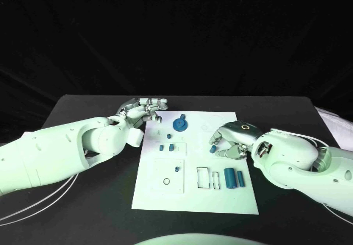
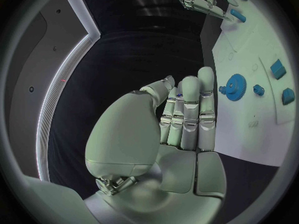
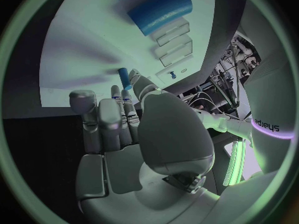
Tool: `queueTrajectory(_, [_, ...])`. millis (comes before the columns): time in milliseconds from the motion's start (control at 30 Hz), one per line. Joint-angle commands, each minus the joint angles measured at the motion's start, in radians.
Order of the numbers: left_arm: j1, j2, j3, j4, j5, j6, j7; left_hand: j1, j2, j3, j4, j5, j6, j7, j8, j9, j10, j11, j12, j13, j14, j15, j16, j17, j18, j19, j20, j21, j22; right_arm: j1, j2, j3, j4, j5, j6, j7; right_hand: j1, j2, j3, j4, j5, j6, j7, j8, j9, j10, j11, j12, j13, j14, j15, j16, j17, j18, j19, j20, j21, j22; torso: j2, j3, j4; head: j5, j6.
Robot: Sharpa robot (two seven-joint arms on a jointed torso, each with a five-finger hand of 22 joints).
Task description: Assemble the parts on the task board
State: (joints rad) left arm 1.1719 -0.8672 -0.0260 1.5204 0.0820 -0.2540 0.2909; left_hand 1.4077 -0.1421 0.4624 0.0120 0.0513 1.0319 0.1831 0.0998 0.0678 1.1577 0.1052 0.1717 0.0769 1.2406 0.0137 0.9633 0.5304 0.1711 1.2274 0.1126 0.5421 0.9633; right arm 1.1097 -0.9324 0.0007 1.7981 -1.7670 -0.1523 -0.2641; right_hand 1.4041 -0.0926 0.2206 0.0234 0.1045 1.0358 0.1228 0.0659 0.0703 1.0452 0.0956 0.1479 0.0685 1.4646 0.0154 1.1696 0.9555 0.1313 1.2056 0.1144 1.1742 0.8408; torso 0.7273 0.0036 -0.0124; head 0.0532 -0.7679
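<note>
The right hand point(image 1: 229, 139) sits over the right edge of the task board point(image 1: 193, 199), and in the head view its fingertips are visible; the right wrist view shows the fingers point(image 3: 99, 115) held close together, with a small blue peg point(image 3: 124, 77) pinched between the thumb and a fingertip just above the white plate. In the head view the same peg point(image 1: 212, 149) appears as a blue spot at the left side of that hand, over the board's middle right. The left hand point(image 1: 143, 109) lies at the far left corner of the board; in the left wrist view its fingers point(image 2: 190, 104) stand straight and pressed side by side, and a small blue speck shows at one fingertip — too small to tell whether it is a held part, so the state of this hand cannot be determined. The blue gear point(image 1: 180, 123) lies on the far part of the board, just right of the left hand's fingers and apart from them; in the left wrist view the gear point(image 2: 236, 87) is to the right of the fingers. Two small blue blocks point(image 1: 166, 147) sit side by side on the left middle of the board. Two blue cylinders point(image 1: 234, 177) lie side by side near the right edge, on the near side of the right hand. Dark outlined recesses point(image 1: 206, 177) lie left of the cylinders — their contents are hard to make out. The board rests on the black surface point(image 1: 88, 214).
</note>
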Motion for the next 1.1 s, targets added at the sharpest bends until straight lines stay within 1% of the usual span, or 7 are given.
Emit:
queueTrajectory(33, [0.000, 0.001, 0.000, 0.001, 0.004, 0.021, 0.003, -0.007, 0.001, -0.007, 0.000, 0.002, -0.008, 0.001, 0.004, -0.001, -0.007, 0.000, 0.005, -0.001, -0.006, 0.003, -0.003, -0.002, 0.010, 0.002, 0.001, -0.007, -0.002, 0.000, 0.008, -0.001, -0.007, -0.007, 0.045, 0.003, 0.000, 0.023, 0.016, 0.011, 0.003, 0.033, 0.008, 0.013, 0.004, 0.043, -0.012, 0.017, -0.001, 0.010, -0.016, 0.008, 0.011, 0.005, 0.010, -0.007, 0.013, 0.015, 0.000, -0.0001, -0.0003, 0.001, 0.000])
queueTrajectory(367, [0.000, 0.001, 0.000, 0.002, 0.004, 0.023, 0.003, -0.007, 0.001, -0.007, 0.000, 0.002, -0.008, 0.001, 0.004, -0.001, -0.007, 0.000, 0.005, -0.001, -0.006, 0.003, -0.003, -0.002, 0.010, 0.002, 0.001, -0.007, -0.002, -0.004, 0.032, -0.002, -0.027, -0.003, 0.053, 0.013, 0.004, 0.036, 0.045, 0.024, -0.008, 0.073, 0.007, 0.018, 0.005, 0.090, -0.021, 0.018, -0.005, 0.016, -0.024, 0.022, 0.027, 0.001, 0.025, -0.017, 0.029, 0.038, 0.001, -0.0003, -0.0002, 0.003, -0.007])
queueTrajectory(567, [0.000, 0.001, 0.000, 0.001, 0.004, 0.024, 0.002, -0.007, 0.001, -0.007, 0.000, 0.002, -0.008, 0.001, 0.004, -0.001, -0.007, 0.000, 0.005, -0.001, -0.006, 0.003, -0.003, -0.002, 0.010, 0.002, 0.001, -0.007, -0.002, -0.007, 0.043, -0.002, -0.040, -0.002, 0.039, 0.010, 0.007, 0.043, 0.062, 0.030, -0.012, 0.091, 0.005, 0.020, 0.006, 0.108, -0.025, 0.014, -0.005, 0.018, -0.027, 0.025, 0.030, -0.001, 0.030, -0.020, 0.034, 0.045, 0.001, -0.0004, -0.0001, 0.003, -0.008])
queueTrajectory(733, [0.000, 0.001, 0.000, -0.001, 0.004, 0.025, 0.001, -0.007, 0.001, -0.007, 0.000, 0.002, -0.008, 0.001, 0.004, -0.001, -0.007, 0.000, 0.005, -0.001, -0.006, 0.003, -0.003, -0.002, 0.010, 0.002, 0.001, -0.007, -0.002, -0.008, 0.041, -0.002, -0.037, -0.005, -0.025, 0.013, 0.018, 0.058, 0.091, 0.032, -0.041, 0.117, 0.000, 0.028, 0.009, 0.140, -0.032, 0.013, -0.003, 0.022, -0.033, 0.034, 0.038, -0.006, 0.048, -0.025, 0.054, 0.077, 0.000, 0.0002, -0.0007, 0.004, -0.009])
queueTrajectory(867, [-0.002, 0.000, -0.001, -0.001, 0.004, 0.025, 0.001, -0.006, 0.002, -0.009, -0.001, 0.002, -0.008, 0.000, 0.004, 0.000, -0.008, -0.001, 0.007, -0.001, -0.007, 0.002, -0.003, -0.003, 0.010, 0.002, 0.001, -0.008, -0.003, -0.006, 0.019, 0.003, -0.008, 0.034, -0.075, 0.025, 0.024, 0.056, 0.104, 0.029, -0.040, 0.126, -0.002, 0.030, 0.011, 0.154, -0.036, 0.009, -0.002, 0.023, -0.036, 0.035, 0.034, -0.009, 0.056, -0.028, 0.065, 0.093, 0.000, 0.0018, 0.0001, 0.006, -0.009])
queueTrajectory(1000, [-0.004, -0.003, -0.001, -0.001, 0.004, 0.024, 0.001, -0.006, 0.002, -0.009, -0.001, 0.002, -0.008, 0.000, 0.004, 0.000, -0.008, -0.001, 0.007, -0.001, -0.007, 0.002, -0.003, -0.003, 0.010, 0.002, 0.001, -0.008, -0.003, 0.006, -0.010, 0.009, 0.026, 0.086, -0.103, 0.036, 0.027, 0.054, 0.114, 0.027, -0.036, 0.130, -0.003, 0.030, 0.011, 0.160, -0.037, 0.006, -0.002, 0.024, -0.037, 0.037, 0.036, -0.011, 0.061, -0.029, 0.071, 0.102, -0.001, -0.0010, -0.0005, 0.005, -0.009])
queueTrajectory(1100, [-0.005, -0.003, -0.001, -0.001, 0.004, 0.024, 0.001, -0.006, 0.002, -0.009, -0.001, 0.002, -0.008, 0.000, 0.004, 0.000, -0.008, -0.001, 0.007, -0.001, -0.007, 0.002, -0.003, -0.003, 0.010, 0.002, 0.001, -0.008, -0.003, 0.018, -0.022, 0.012, 0.050, 0.126, -0.117, 0.046, 0.028, 0.053, 0.116, 0.026, -0.035, 0.131, -0.002, 0.030, 0.011, 0.162, -0.037, 0.005, -0.002, 0.024, -0.038, 0.038, 0.036, -0.011, 0.062, -0.030, 0.072, 0.103, -0.001, -0.0003, -0.0007, 0.006, -0.007])
